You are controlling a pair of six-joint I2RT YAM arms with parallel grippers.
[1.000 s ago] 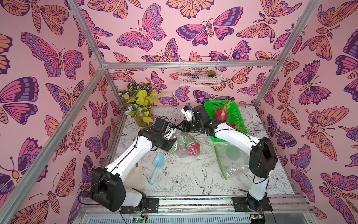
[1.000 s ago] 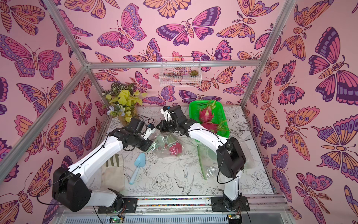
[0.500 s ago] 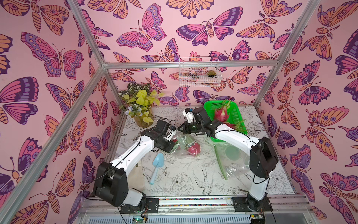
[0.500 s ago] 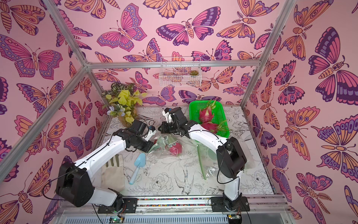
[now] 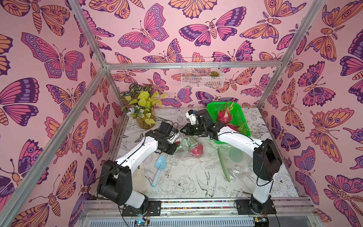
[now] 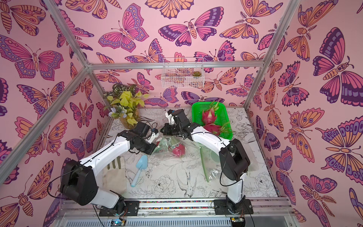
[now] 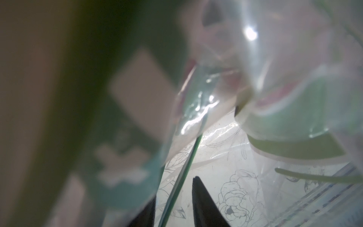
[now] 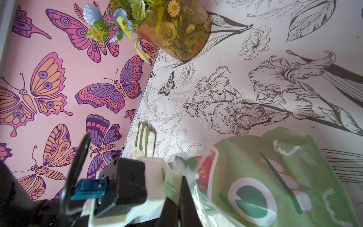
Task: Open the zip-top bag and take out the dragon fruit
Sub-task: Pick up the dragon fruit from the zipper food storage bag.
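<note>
While right hand (image 8: 174,198) pinches zip-top bag (image 5: 188,145) | left hand (image 7: 174,204) spread astride bag's edge

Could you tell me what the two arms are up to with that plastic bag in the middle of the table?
Both arms are working on a zip-top bag that has a dragon fruit inside. The right end effector is shut on the bag's edge, and the left end effector is at the bag's other side, its fingers straddling a fold of plastic. Two more dragon fruits lie in the green basket, and an emptied bag lies near the right arm.
</note>
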